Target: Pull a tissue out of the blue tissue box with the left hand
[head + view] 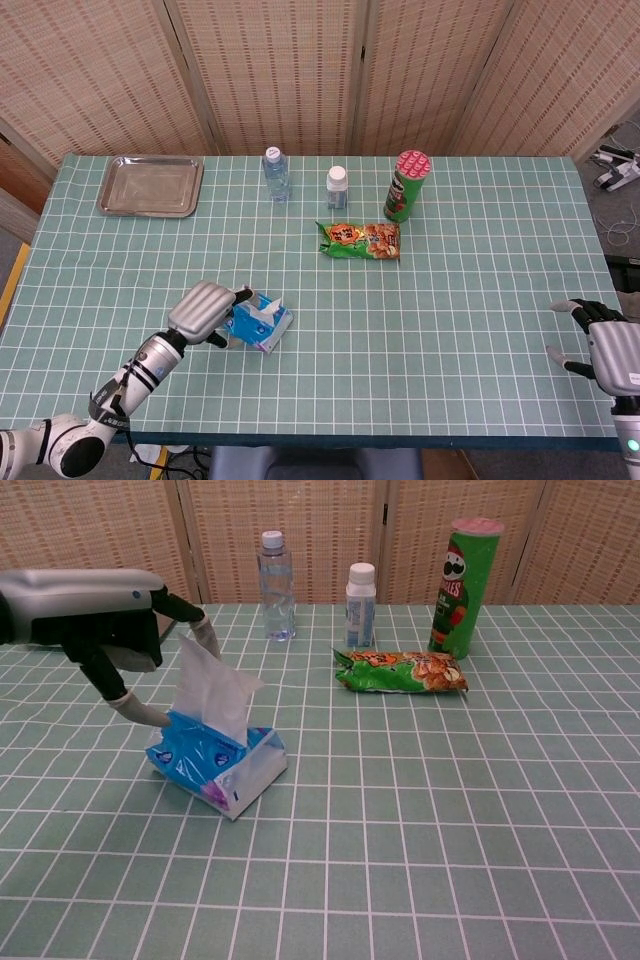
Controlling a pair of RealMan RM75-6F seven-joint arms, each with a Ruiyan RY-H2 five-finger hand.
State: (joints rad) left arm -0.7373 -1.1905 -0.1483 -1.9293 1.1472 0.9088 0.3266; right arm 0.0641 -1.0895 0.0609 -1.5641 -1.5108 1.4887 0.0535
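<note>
- blue tissue box (258, 325) lies tilted on the surface (450, 270), at about 7 o'clock from the snack bag (359, 240)
- white tissue (214, 687) sticks up out of the box top
- left hand (205, 311) at the box's 9 o'clock side, fingers (204, 633) spread either side of the tissue; one tip at the tissue's upper edge, one low by the box. Grip not closed; contact can't be told
- right hand (608, 350) at the surface's 4 o'clock edge, fingers apart, holding nothing
- far side: metal tray (151, 186), water bottle (277, 174), small white-capped bottle (337, 186), green chip can (407, 186)
</note>
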